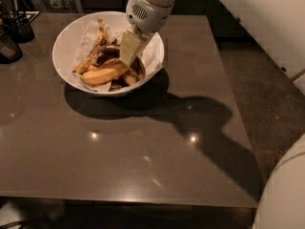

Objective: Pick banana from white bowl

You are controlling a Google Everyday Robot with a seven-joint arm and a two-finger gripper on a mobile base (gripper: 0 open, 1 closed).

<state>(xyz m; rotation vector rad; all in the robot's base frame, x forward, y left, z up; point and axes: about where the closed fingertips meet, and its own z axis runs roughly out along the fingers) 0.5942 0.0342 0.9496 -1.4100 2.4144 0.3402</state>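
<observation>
A large white bowl (64,38) stands at the back left of the dark table (143,147). It holds crinkled white paper (151,56), a peeled yellow banana (102,74) lying flat near the front, and brown-spotted peel (101,32) behind it. My gripper (126,61) reaches down into the bowl from above. Its tip is at the right end of the banana, over the dark peel. The arm's white wrist (145,6) hangs over the bowl's back rim.
Dark objects stand at the table's far left edge: a black holder (20,26) and a dark rounded item (8,49). The table's right edge drops to the floor (267,80). My white body (286,190) is at the bottom right.
</observation>
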